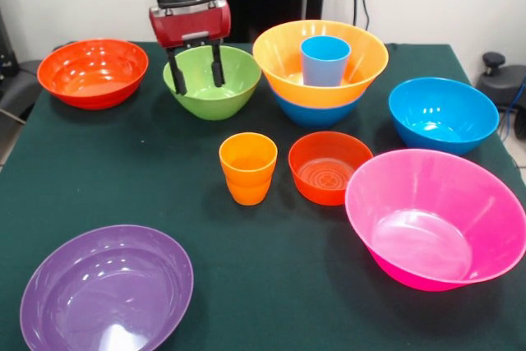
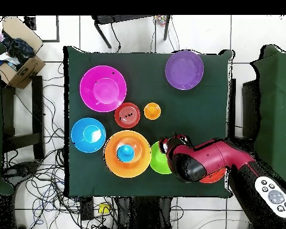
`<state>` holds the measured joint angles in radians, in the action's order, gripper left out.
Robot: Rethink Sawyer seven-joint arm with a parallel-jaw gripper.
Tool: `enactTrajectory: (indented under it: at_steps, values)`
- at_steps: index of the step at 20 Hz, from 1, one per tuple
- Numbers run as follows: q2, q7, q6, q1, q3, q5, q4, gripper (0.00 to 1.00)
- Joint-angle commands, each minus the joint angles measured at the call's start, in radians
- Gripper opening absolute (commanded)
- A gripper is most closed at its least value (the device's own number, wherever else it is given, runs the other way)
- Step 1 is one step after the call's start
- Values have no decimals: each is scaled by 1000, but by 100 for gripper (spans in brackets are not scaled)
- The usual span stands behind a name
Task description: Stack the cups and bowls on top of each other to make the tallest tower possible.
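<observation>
Bowls and cups sit spread over the dark green counter (image 1: 271,285). At upper centre of the front view the tower (image 1: 320,67) is a light blue cup (image 1: 325,59) inside an orange bowl (image 1: 283,59) nested on a blue bowl (image 1: 316,113). Just left of it, the hand (image 1: 196,70) hangs over the lime green bowl (image 1: 210,84), fingers apart and gripping nothing. An orange cup (image 1: 247,168) stands mid-frame beside a small red-orange bowl (image 1: 329,168); a pink bowl (image 1: 436,219) lies at lower right and a purple bowl (image 1: 107,289) at lower left.

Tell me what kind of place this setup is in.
Probably a robotics lab: a robot arm works over a green-clothed table, with loose cables and a cardboard box on the tiled floor.
</observation>
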<state>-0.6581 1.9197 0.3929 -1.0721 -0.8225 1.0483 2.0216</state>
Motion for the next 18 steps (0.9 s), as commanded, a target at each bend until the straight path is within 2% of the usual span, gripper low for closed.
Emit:
enactTrajectory:
  at_steps: [1,9,18]
  values:
    - [27,-287,155,17,1,-3,-56,100]
    - [13,-316,166,-2,-19,-9,-58,100]
    - [82,-332,161,6,1,24,-105,100]
